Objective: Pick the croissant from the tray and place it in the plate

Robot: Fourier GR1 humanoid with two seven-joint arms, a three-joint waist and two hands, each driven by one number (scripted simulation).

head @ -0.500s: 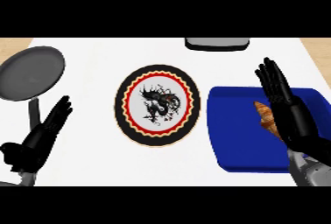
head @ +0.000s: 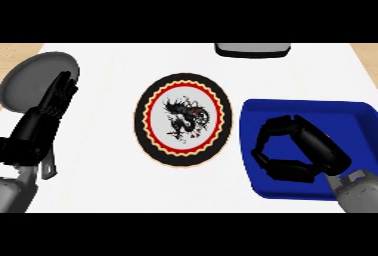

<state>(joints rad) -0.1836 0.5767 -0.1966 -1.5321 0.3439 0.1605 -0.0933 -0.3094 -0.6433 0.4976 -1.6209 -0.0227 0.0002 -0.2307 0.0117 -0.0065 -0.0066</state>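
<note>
You are at the grasp step: the black right hand (head: 299, 150) sits over the blue rectangular tray (head: 325, 114), fingers and thumb curled inward. The croissant is hidden beneath it, so you cannot tell whether it is actually held. Next you need a lift, then a carry left to the round dragon-patterned plate (head: 184, 120). The left hand (head: 43, 120) rests open near the left edge.

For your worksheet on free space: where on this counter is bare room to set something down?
Bare white counter lies between the left hand and the plate, and beyond the plate. The blue tray is crowded by the curled right hand.
</note>
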